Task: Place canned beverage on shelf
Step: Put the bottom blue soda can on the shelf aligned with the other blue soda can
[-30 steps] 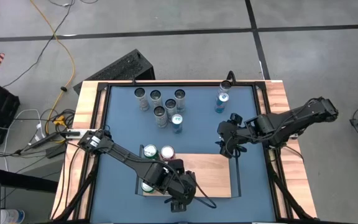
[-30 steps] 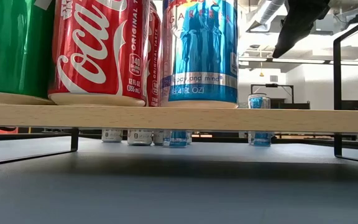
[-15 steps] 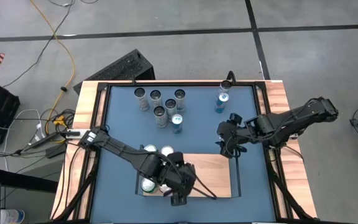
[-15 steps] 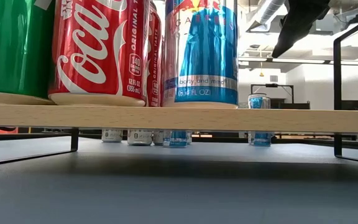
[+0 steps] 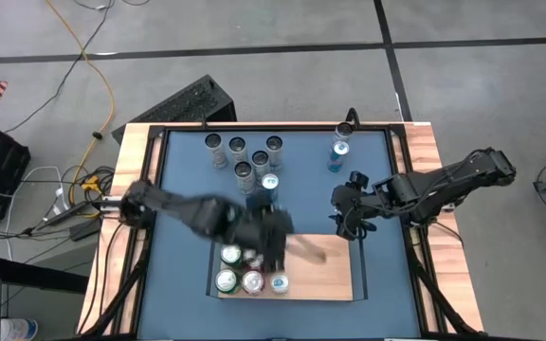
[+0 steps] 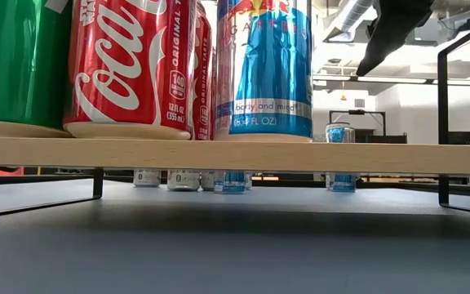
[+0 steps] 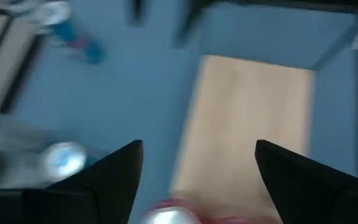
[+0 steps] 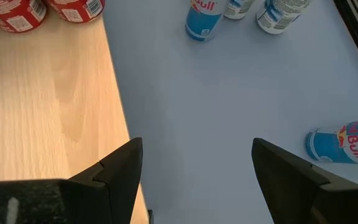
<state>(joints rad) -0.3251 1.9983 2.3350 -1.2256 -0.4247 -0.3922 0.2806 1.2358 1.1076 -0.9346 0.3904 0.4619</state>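
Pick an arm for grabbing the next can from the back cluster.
Left, probably. The left gripper is open, empty and just in front of the can cluster; the right gripper hovers by the shelf corner, nearer two blue cans.

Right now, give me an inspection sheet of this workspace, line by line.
Surface: blue table, bare in the middle.
Job's things: shelf holds several cans at its left end.
Clutter: six cans clustered at the far edge, two blue cans far right.
Grippers: left gripper open and empty, above the shelf's left part; right gripper open, waiting over the shelf's far right corner.
Cables: yellow cable on the floor, left.
Surroundings: grey floor, black case.
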